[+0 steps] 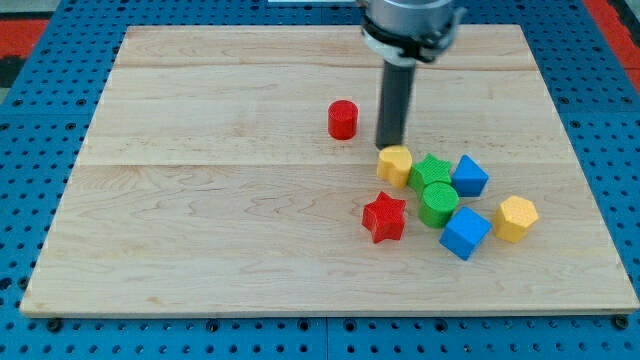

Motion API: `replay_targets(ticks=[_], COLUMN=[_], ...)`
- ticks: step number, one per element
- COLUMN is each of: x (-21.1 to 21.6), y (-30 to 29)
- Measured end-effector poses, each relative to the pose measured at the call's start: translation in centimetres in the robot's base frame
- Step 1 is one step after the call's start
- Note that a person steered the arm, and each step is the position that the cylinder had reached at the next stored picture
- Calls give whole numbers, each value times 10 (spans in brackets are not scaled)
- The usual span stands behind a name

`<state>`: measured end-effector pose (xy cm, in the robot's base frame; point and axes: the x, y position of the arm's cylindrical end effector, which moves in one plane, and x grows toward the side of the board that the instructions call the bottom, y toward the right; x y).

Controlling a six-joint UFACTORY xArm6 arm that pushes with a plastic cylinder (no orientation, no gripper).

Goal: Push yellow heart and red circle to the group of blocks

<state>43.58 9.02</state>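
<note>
The yellow heart [395,165] lies right of the board's middle, touching the left side of a green star [432,170]. The red circle [343,119] stands alone, up and to the left of the heart. My tip [389,148] is just above the heart's top edge, at or almost touching it, and to the right of the red circle. The group to the heart's right and below holds the green star, a green circle [439,203], a blue cube, a blue triangle, a yellow hexagon [516,218] and a red star [384,217].
The wooden board [200,220] lies on a blue pegboard [40,180]. The arm's dark rod and grey mount [410,25] come down from the view's top edge.
</note>
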Motion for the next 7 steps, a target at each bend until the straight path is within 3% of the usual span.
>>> replay_targets(ticks=[1, 2, 3, 4, 5, 7], x=[-7, -75, -105, -49, -1, -11], y=[-7, -22, -67, -77, -39, -41])
